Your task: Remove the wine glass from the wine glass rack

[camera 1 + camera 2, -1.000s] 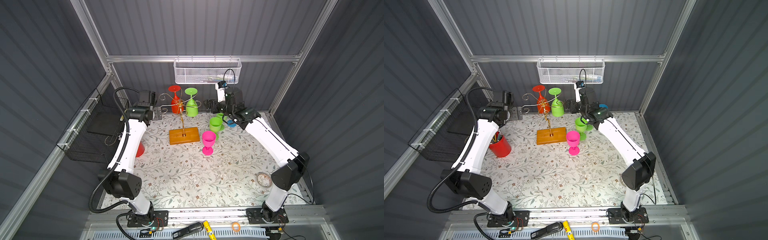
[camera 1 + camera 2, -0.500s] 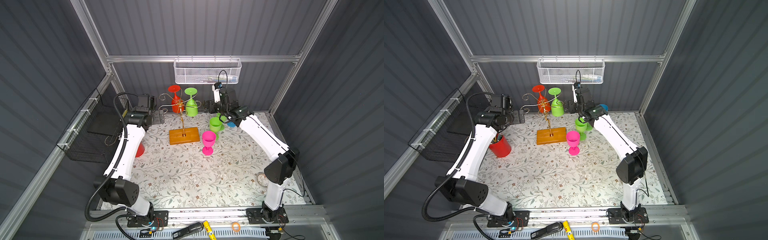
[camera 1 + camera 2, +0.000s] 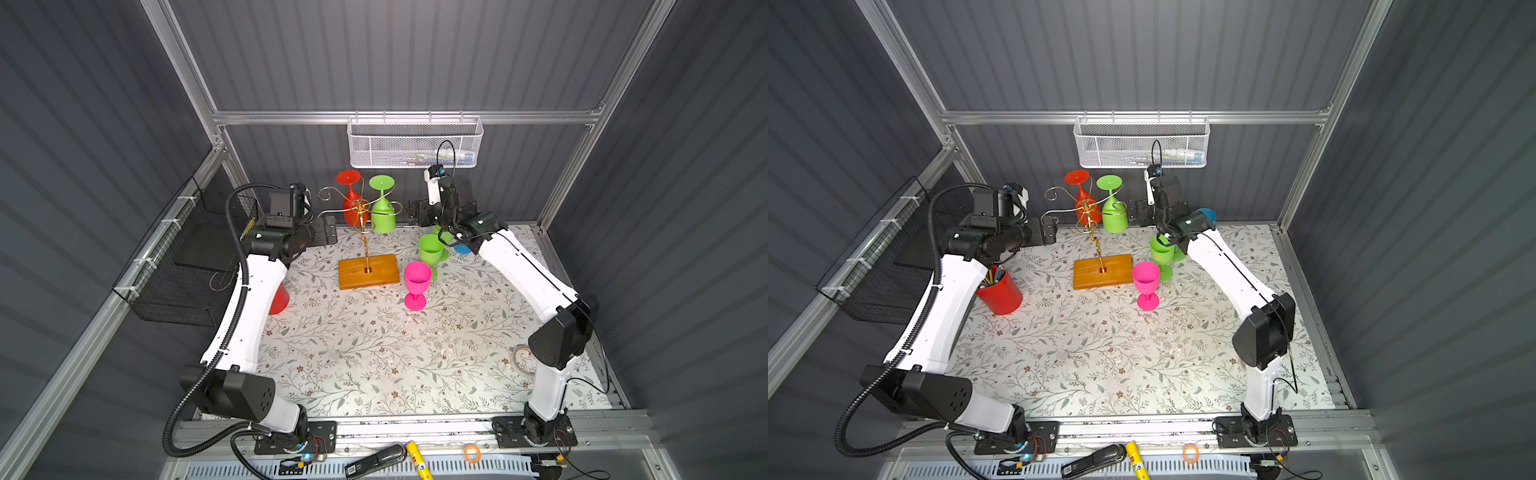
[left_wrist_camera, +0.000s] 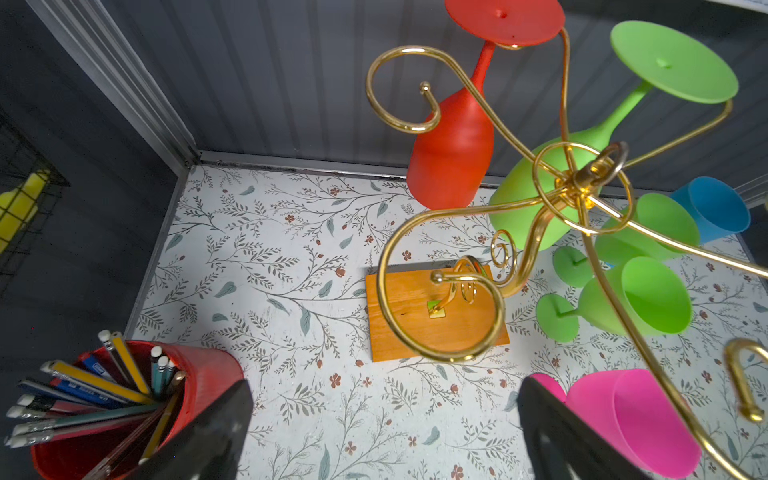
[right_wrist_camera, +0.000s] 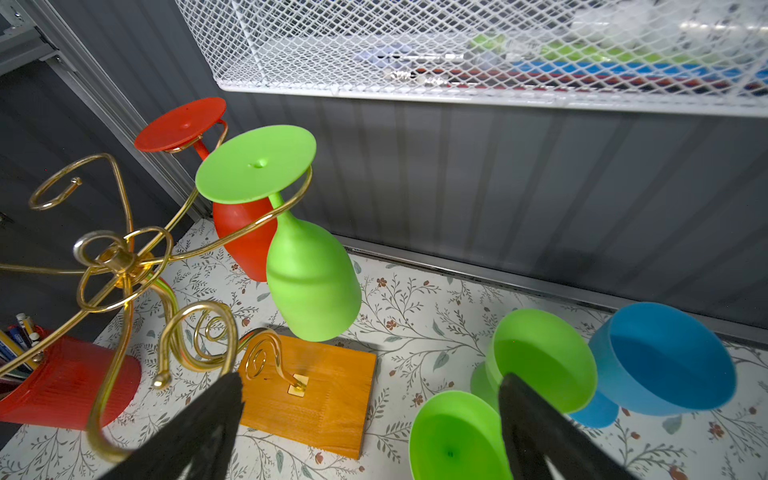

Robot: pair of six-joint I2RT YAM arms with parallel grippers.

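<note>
Top views: wine glass rack (image 3: 353,275) at back-centre of the worktop (image 3: 374,353), 2 glasses hanging foot-up on it, side by side: red wine glass (image 3: 351,205), green wine glass (image 3: 383,214). Left gripper (image 3: 328,233) left of the rack, right gripper (image 3: 413,212) near the green one's right; both sets of jaws spread wide, empty. Standing on the worktop: 1 pink glass (image 3: 417,282), 2 green glasses (image 3: 430,249), 1 blue glass (image 3: 1207,215) mostly behind the right arm; 1 red pencil cup (image 3: 1000,293), partly under the left arm. Left wrist: 6 scroll arms, 2 loaded, jaws open on nothing, pink glass partly behind one jaw. Right wrist: green wine glass ahead of the open jaws, red partly behind it; white mesh basket (image 5: 457,62) contents too blurred to read.
</note>
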